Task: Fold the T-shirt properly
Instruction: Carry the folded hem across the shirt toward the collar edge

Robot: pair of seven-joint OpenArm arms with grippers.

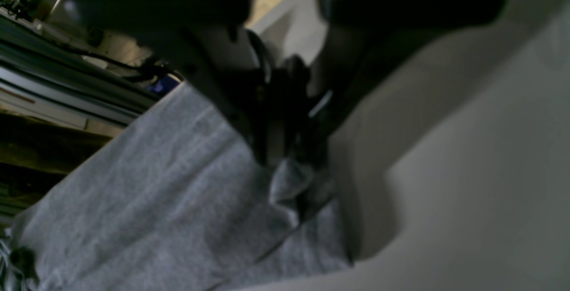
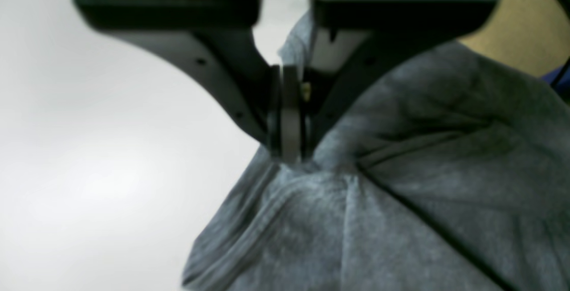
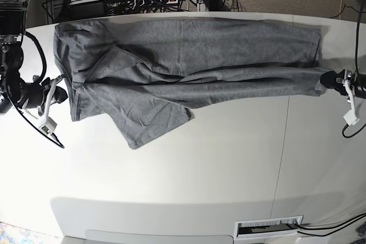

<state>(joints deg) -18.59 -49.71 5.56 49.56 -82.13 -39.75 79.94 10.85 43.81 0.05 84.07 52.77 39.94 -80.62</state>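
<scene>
Folding has barely begun: I have the T-shirt stretched across the bench, left hand and right hand each pinching an end, sleeve and sides left.

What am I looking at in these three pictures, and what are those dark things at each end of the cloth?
This is a two-armed robot at a white table. One picture looks down from above; the other two come from small cameras on the arms' wrists, so each shows its own claw up close. Spread across the table lies a plain heather-grey cotton T-shirt, stretched sideways. The right claw is shut on a bunched edge of the fabric, and the left claw is shut on the opposite end. In the overhead picture they appear swapped: right arm at the left edge, left arm at the right edge.
</scene>
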